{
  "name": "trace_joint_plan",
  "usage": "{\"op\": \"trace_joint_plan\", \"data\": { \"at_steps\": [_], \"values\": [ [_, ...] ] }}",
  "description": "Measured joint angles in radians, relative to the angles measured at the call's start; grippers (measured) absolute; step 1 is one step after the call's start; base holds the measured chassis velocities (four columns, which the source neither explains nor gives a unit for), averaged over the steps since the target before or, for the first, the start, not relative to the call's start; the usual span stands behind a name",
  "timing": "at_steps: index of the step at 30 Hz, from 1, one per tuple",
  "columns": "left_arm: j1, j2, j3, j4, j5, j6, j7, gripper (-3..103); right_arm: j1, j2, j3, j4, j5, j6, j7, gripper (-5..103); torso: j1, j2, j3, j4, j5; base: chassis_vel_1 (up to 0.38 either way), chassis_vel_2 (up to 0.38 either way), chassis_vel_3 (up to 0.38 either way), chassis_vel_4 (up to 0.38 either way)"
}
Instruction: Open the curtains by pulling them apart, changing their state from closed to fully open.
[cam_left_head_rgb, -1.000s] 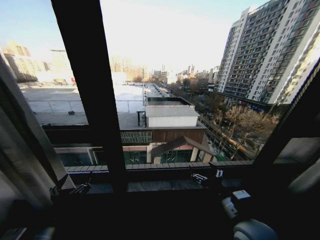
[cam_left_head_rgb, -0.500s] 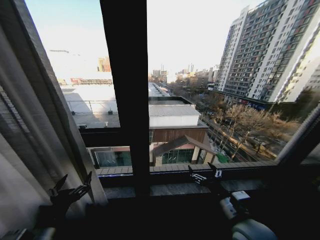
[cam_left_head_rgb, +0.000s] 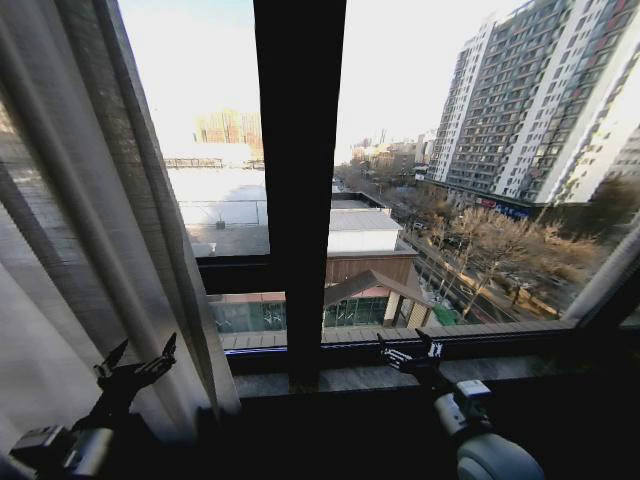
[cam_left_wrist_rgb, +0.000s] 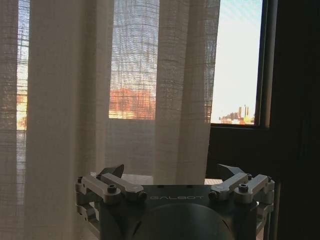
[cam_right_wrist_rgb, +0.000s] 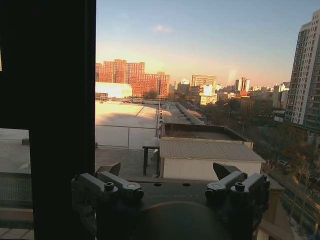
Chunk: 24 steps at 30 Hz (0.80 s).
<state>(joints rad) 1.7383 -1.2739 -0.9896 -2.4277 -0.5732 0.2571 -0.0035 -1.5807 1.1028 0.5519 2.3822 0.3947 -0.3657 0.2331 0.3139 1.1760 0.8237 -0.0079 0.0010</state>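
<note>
The left curtain (cam_left_head_rgb: 70, 230), sheer off-white with long pleats, hangs gathered at the left of the window. My left gripper (cam_left_head_rgb: 135, 362) is low in front of its lower folds, open and holding nothing. In the left wrist view the same curtain (cam_left_wrist_rgb: 100, 95) hangs just beyond the open left gripper (cam_left_wrist_rgb: 170, 172). A pale strip of the right curtain (cam_left_head_rgb: 607, 272) slants along the right edge. Open and holding nothing, my right gripper (cam_left_head_rgb: 410, 350) is near the sill in front of bare glass, and the right wrist view looks past the right gripper (cam_right_wrist_rgb: 170, 170) to the city.
A wide dark window frame bar (cam_left_head_rgb: 298, 180) stands upright between the panes, also close beside the right gripper as a dark bar (cam_right_wrist_rgb: 47, 110). The window sill (cam_left_head_rgb: 350, 378) runs across below the glass. Rooftops and a tall apartment block (cam_left_head_rgb: 540, 100) lie outside.
The window has shifted right, so the camera has moved left: the frame bar and left curtain now sit further right and the curtain takes more of the view. Both grippers stay open.
</note>
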Motion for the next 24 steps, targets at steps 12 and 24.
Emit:
{"op": "trace_joint_plan", "data": {
  "at_steps": [12,24],
  "values": [
    [-0.181,0.145,0.065,0.145,-0.043,0.034,0.015,100,0.017,0.02,0.018,-0.01,-0.033,0.033,0.003,100,0.0,0.0,0.0,0.0001,-0.001,0.0,0.0,0.0,0.0],
    [-0.231,0.217,0.068,0.202,-0.088,0.064,0.077,100,0.02,0.023,0.015,0.003,-0.06,0.057,0.003,100,0.0,0.0,0.0,0.0003,-0.0009,0.0,0.0,0.0,0.0]
  ]
}}
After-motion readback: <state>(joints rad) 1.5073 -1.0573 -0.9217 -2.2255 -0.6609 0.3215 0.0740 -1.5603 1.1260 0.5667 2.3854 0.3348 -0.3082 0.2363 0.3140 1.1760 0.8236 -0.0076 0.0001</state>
